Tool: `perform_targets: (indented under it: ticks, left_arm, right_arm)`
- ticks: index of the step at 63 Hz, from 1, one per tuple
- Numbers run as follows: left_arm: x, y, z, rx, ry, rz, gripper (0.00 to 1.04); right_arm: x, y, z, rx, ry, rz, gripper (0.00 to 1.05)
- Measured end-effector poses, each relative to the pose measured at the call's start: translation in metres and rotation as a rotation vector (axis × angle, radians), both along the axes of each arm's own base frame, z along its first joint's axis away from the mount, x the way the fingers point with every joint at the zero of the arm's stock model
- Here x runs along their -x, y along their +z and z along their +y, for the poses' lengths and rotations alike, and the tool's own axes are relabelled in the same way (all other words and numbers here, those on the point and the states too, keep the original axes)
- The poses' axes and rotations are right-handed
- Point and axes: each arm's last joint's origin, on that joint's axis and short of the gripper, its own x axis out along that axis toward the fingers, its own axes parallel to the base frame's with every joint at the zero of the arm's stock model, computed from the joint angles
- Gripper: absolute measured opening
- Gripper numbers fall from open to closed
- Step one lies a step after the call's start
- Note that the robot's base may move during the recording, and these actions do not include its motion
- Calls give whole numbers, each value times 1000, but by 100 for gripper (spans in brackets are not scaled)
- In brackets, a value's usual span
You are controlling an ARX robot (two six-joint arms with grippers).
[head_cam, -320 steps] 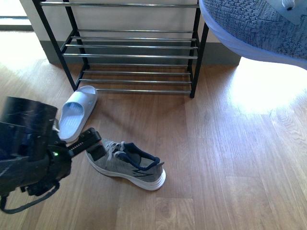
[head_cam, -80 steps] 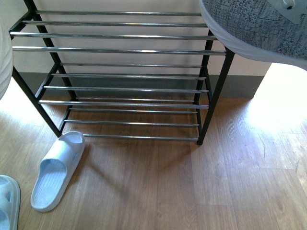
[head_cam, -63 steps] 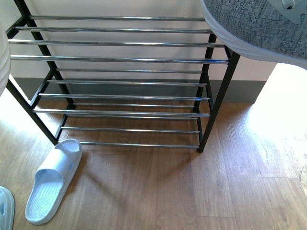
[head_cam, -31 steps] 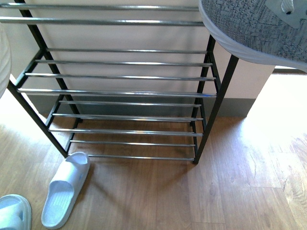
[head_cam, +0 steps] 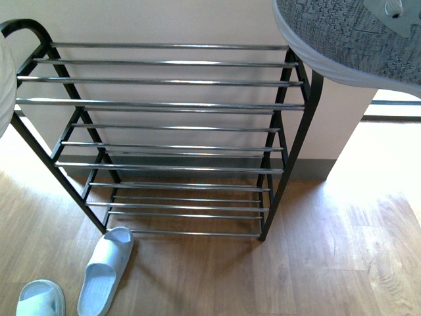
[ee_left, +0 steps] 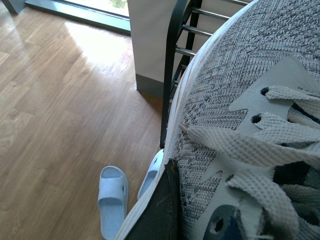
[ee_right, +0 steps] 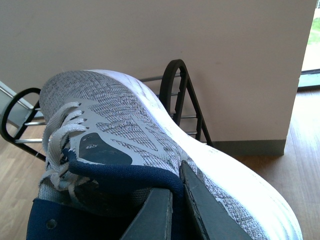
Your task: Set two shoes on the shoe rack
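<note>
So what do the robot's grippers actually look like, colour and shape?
Little shows. The right gripper has two flat, dark grey, blade-like fingers tapering to their tips. The left gripper shows one similar dark matte finger. No cables or markings are visible; the left sneaker and right sneaker hide the rest.

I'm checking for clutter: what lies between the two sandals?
Only bare floor lies between the right sandal and the left sandal, as the front view shows.
</note>
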Motion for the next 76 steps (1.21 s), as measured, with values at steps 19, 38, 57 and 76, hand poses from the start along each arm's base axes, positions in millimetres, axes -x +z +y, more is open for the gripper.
perform_targets:
  ticks: [19,38,57,76]
  left_arm:
    - [0,0,0,0,0,0,2]
    - [0,0,0,0,1,-1,2]
    - [0,0,0,-1,0,0,2]
    - [0,0,0,-1,1,0,2]
  right_arm:
    - [0,0,0,3,6,-5,1]
    - [-27,15,38,31,55,32,1]
    - [-86,4,143,-60,-63,258,1]
    - [-156,-46,213,-30,-365,358,1]
